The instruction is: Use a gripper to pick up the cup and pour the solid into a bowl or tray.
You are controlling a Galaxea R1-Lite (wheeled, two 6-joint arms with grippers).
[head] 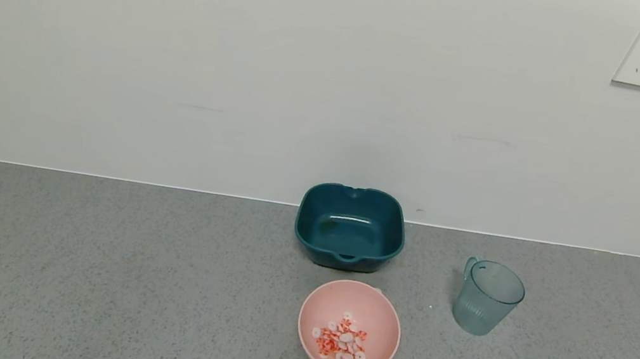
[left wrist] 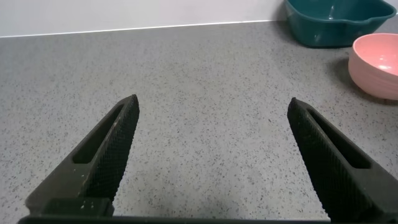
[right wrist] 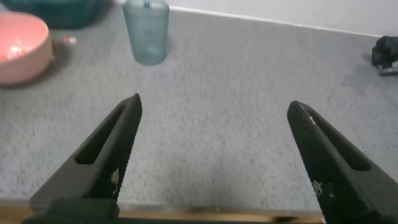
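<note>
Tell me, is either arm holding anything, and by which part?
Nothing: left end effector and right end effector are open over bare grey counter.

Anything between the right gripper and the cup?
Nothing visible. In the right wrist view, only bare counter lies between the open right gripper and the upright cup; the pink bowl sits off to one side.

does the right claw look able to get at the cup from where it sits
Probably yes: the right claw is open, and only bare countertop lies between it and the upright cup; the pink bowl stands off to one side.
</note>
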